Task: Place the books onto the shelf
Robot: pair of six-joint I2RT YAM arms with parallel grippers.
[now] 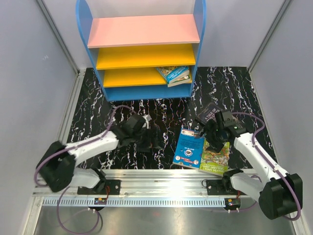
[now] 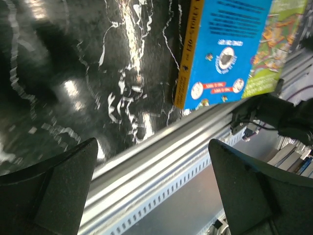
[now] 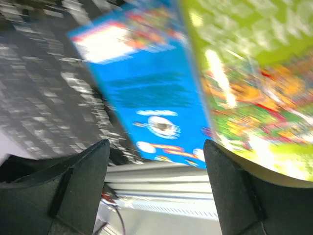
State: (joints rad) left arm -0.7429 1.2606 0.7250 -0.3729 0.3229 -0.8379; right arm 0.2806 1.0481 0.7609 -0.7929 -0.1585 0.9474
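L gripper (image 2: pixel 152 144) & R gripper (image 3: pixel 156 144): both jaws apart, empty.
Thick blue paperback (image 1: pixel 189 147) & lime-green paperback (image 1: pixel 215 156) lie flat side by side on black marbled table (image 1: pixel 98 98) beneath R gripper, well short of blue-sided shelf (image 1: pixel 146 30). Prob. light, floppy, glossy: pinch at stiffer spine edge.

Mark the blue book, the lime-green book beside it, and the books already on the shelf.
blue book (image 1: pixel 190 148): top view, middle of its cover.
lime-green book (image 1: pixel 216 159): top view, lower half of its cover.
shelved books (image 1: pixel 172 73): top view, cover of the uppermost one.
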